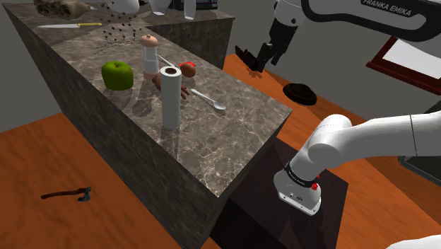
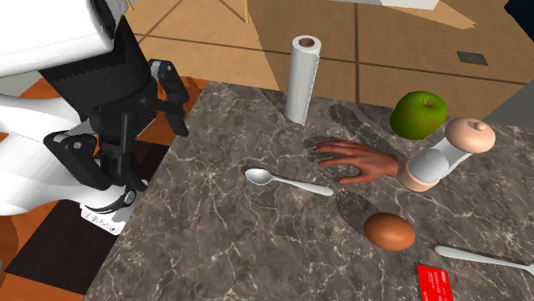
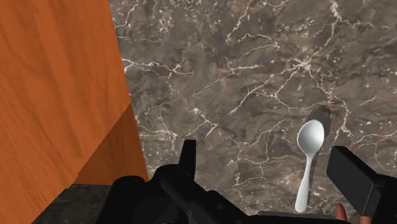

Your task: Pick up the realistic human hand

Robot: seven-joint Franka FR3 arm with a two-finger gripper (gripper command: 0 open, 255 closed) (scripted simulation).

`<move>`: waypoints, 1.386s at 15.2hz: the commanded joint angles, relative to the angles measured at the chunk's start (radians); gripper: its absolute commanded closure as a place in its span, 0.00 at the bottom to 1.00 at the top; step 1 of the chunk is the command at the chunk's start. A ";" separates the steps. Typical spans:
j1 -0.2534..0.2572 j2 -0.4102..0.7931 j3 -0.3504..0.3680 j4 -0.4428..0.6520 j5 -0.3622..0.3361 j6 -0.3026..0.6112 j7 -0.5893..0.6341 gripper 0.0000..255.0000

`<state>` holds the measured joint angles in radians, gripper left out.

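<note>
The human hand (image 2: 359, 160), flesh-coloured, lies flat on the marble counter (image 2: 257, 248), its fingers pointing toward a white spoon (image 2: 287, 181). In the shoulder view a paper towel roll (image 1: 169, 97) hides most of the hand (image 1: 185, 92). My black gripper (image 2: 145, 137) hangs open over the counter's edge, well short of the hand and holding nothing. From the wrist, the spoon (image 3: 308, 159) lies between the open gripper (image 3: 267, 156) fingers, and fingertips of the hand (image 3: 340, 213) peek in beside the right finger (image 3: 353, 181).
Around the hand stand the paper towel roll (image 2: 302, 79), a green apple (image 2: 419, 114), a white shaker (image 2: 445, 154) and a brown egg (image 2: 389, 231). A second spoon (image 2: 483, 256) and a red card (image 2: 436, 282) lie nearer. A knife (image 1: 67, 25) lies on the far counter.
</note>
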<state>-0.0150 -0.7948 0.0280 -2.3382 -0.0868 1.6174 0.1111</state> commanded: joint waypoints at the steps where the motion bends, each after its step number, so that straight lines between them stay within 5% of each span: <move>1: 0.000 0.000 0.000 0.000 0.000 0.000 0.000 0.00; 12: 0.072 0.371 -0.044 0.113 0.176 0.242 -0.049 0.00; 21: 0.126 0.693 -0.060 0.315 0.360 0.341 -0.138 0.00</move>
<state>0.1055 -0.1348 -0.0316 -2.0392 0.2489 1.9449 -0.0144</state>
